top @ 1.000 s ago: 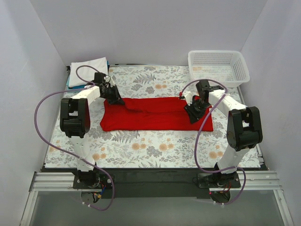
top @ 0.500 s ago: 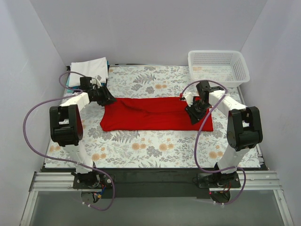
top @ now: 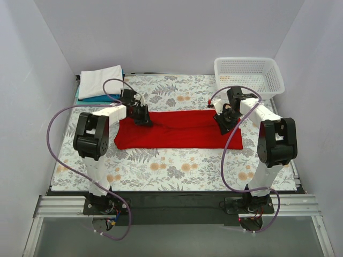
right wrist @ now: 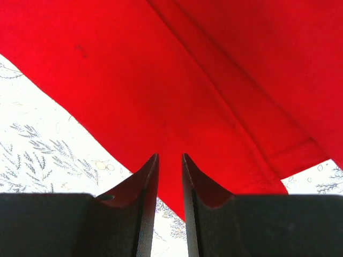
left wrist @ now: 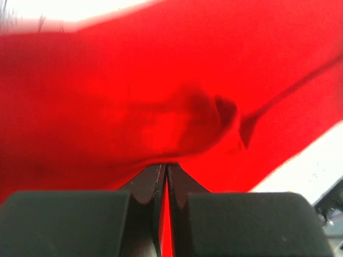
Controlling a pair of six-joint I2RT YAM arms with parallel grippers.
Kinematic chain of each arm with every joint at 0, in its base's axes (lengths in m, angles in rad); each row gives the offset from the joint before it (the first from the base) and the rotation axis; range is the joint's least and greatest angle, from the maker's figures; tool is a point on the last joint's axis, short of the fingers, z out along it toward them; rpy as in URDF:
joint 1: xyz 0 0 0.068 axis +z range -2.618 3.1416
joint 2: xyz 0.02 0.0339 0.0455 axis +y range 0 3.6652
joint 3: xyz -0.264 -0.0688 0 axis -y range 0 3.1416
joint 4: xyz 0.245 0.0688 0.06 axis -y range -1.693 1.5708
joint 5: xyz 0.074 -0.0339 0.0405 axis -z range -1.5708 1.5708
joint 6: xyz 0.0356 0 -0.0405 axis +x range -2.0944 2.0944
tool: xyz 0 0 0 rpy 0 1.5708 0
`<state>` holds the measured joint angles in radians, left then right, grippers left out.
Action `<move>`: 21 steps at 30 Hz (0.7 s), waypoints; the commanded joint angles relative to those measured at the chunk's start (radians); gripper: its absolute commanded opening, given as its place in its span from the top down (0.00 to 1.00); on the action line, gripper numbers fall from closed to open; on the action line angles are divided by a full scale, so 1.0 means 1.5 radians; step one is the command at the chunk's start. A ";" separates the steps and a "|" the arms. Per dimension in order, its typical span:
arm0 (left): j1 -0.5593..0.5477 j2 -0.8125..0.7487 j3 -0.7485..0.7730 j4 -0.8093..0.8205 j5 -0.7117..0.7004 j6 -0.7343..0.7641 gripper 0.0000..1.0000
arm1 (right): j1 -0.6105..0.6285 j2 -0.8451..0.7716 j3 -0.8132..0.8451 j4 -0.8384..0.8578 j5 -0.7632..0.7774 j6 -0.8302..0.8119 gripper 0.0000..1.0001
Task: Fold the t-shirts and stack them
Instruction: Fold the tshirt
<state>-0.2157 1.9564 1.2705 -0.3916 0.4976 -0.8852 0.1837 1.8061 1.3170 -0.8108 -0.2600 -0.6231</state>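
1. Claws first, from above: my left claw (top: 142,115) sits over the left part of the red t-shirt (top: 179,134), and my right claw (top: 222,119) at its far right end. The shirt lies as a long band across the table (top: 161,166). A folded stack (top: 99,81) waits at the far left corner. I judge no fold is held.
2. Left wrist: my fingers (left wrist: 147,187) are shut against a bunched ridge of red cloth, not gripping it.
3. Right wrist: my fingers (right wrist: 144,184) stand a narrow slit apart over the hem, holding nothing I can see. Next, this claw needs to nip that edge so both ends lift together.
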 commanded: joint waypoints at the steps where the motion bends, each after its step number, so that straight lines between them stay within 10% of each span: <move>1: -0.013 0.044 0.096 0.008 -0.026 0.009 0.99 | -0.004 0.003 0.016 -0.004 0.003 0.006 0.70; 10: -0.017 0.124 0.229 -0.015 -0.026 0.009 0.98 | -0.005 -0.009 0.017 -0.006 0.004 0.005 0.70; 21: -0.014 -0.120 -0.007 -0.057 -0.145 0.082 0.82 | -0.005 0.095 0.132 0.010 0.053 0.015 0.69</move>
<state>-0.2371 1.9308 1.3029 -0.4400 0.3534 -0.8192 0.1825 1.8950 1.4628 -0.8043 -0.2134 -0.6174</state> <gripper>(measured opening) 0.177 0.308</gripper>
